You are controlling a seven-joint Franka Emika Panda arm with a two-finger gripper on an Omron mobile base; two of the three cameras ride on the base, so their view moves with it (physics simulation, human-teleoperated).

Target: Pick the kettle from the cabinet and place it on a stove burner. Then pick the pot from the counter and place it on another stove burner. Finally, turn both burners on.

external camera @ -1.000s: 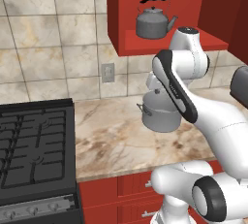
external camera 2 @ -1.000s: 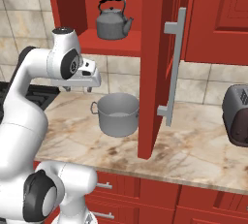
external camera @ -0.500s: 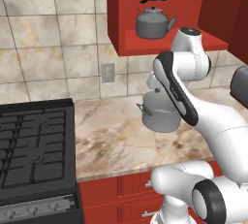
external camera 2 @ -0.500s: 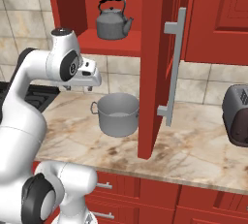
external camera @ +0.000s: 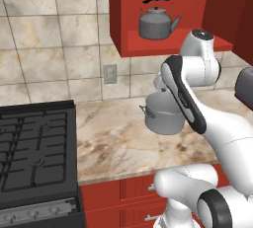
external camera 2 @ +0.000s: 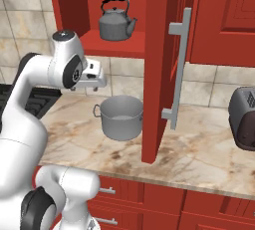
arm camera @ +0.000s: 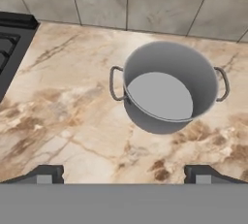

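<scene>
Worktop (external camera: 113,143) of veined marble runs between the black gas cooktop (external camera: 34,153) and the open red cabinet (external camera 2: 74,5), whose door (external camera 2: 157,69) hangs over the slab. We note the pot (external camera 2: 121,117) standing upright on the worktop, well apart from the burners. The kettle (external camera 2: 116,21) sits upright in the cabinet recess, spout toward the door side, handle arching over its lid. Our hand (external camera 2: 96,76) hovers above the pot and below the shelf, so the kettle lies up and slightly to the right of it. The arm is folded, the wrist pointing the hand down at the worktop. Its fingertips (arm camera: 46,173) stand wide apart and hold nothing.
</scene>
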